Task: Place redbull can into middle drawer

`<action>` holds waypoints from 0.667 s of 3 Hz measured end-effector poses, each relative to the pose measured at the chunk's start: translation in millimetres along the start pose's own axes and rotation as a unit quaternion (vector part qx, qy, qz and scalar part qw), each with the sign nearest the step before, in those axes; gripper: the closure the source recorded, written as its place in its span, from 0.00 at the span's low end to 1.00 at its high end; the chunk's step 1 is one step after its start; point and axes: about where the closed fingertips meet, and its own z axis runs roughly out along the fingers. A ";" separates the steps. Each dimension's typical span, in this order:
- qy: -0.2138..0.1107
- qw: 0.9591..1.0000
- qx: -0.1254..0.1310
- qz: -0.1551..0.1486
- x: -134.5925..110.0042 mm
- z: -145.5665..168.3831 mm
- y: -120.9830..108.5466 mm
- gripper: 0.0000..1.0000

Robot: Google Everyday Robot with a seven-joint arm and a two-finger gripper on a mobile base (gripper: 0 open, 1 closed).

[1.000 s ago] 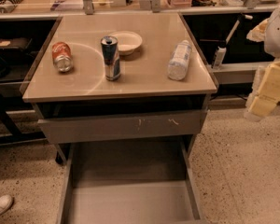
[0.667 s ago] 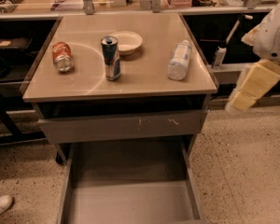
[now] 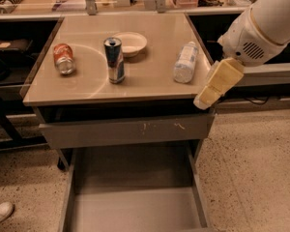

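- The gripper (image 3: 206,97), cream-coloured, hangs off the table's right front corner, angled down and to the left; from this side I cannot tell whether it is spread or closed, and nothing shows in its grasp
- Its white arm (image 3: 263,25) runs up to the right and is cut off by the top edge
- The water bottle (image 3: 185,62) lies on its side on the table (image 3: 150,86), nearest to the gripper
- The redbull can (image 3: 114,60) stands upright near the tabletop's middle, well apart from the gripper
- Just behind it sits a shallow pale bowl (image 3: 131,43); its inside looks bare, though the angle is poor
- A red soda can (image 3: 64,58) lies on its side at the left
- Below the tabletop, a scuffed drawer front (image 3: 125,129) is shut
- The middle drawer (image 3: 135,209) is pulled out underneath, showing plain grey floor; its front is cut off by the bottom edge
- A white shoe (image 3: 0,211) pokes in at the lower left
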 end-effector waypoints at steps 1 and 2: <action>-0.001 1.000 0.000 0.000 -0.8 0.5 0.2 0.00; -0.028 1.000 0.008 -0.006 -13.9 7.6 2.1 0.00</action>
